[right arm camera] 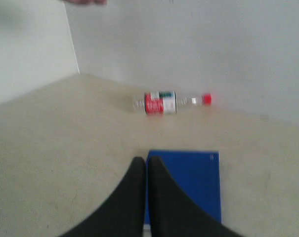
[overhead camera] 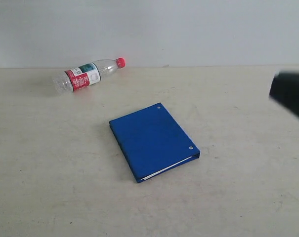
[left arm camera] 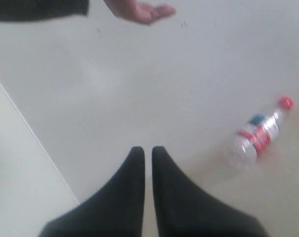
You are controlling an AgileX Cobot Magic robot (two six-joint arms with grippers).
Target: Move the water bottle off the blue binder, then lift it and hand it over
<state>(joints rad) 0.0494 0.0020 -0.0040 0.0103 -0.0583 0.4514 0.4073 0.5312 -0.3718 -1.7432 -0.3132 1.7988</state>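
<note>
At the middle of the table (overhead camera: pixel 238 197), nearest me, the blue binder (overhead camera: pixel 153 141) lies flat and closed, white pages showing along its near edge, its spine running from about eleven o'clock to five. Nothing rests on it. The right gripper (right arm camera: pixel 147 165) hangs high in the air, well to the right of the binder, fingers pressed together and empty; from where I stand only a dark blur of the right arm (overhead camera: pixel 290 96) shows at three o'clock. The left gripper (left arm camera: pixel 147 153) is likewise closed on nothing, over bare table. Farther back, at about ten o'clock from the binder and well apart from it, the water bottle (overhead camera: pixel 88 74) lies on its side near the wall, red cap pointing between two and three o'clock. Whether any water is in it I cannot tell. So the bottle is already off; I'd judge the lift falls to the right arm, plainly the nearer one. Beyond, a person's hand (left arm camera: pixel 142 11) shows, palm open.
</note>
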